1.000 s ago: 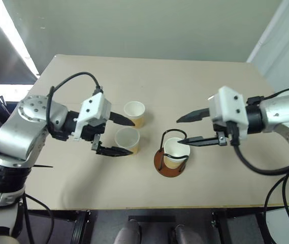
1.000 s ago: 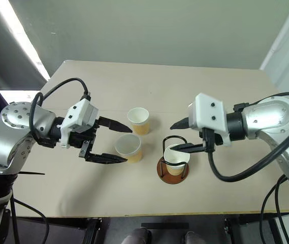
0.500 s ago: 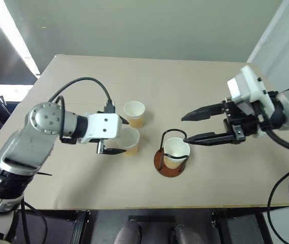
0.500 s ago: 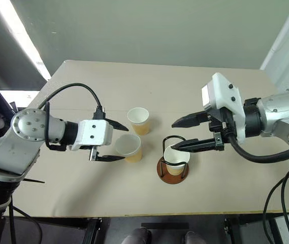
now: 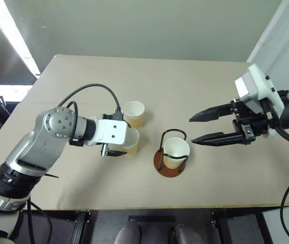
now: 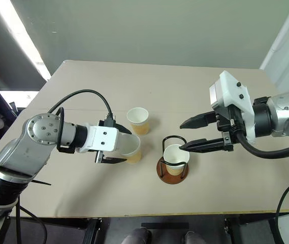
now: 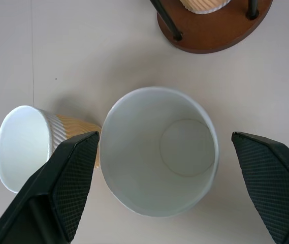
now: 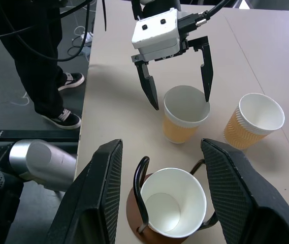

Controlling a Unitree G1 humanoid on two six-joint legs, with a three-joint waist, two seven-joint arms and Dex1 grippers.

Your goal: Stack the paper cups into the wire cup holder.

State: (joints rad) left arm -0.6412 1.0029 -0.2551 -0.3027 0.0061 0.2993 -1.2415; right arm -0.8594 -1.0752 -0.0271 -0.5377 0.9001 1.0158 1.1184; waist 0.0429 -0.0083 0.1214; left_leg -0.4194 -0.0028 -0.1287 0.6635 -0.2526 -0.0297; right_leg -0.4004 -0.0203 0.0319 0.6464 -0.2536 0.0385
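With one pale yellow-tan paper cup (image 6: 176, 158) already seated inside the black-wire cup holder on its reddish-brown disc base (image 6: 172, 165), two like cups remain on the beige tabletop (image 6: 210, 96), just to the holder's left. The nearer cup (image 7: 159, 150) stands upright between the two black fingers of the left gripper (image 8: 176, 68), which is spread wide and straddles the rim without touching it; nothing is held. The farther cup (image 6: 138, 120) sits just beside the nearer one, close to one finger. The right gripper (image 6: 201, 134) hovers beside and above the holder, jaws partly apart and empty.

Risks, as judged: closing off-centre could crush the thin wall or tip the cup; the finger nearest the farther cup could knock it over; the right gripper's position near the holder may obstruct the approach.
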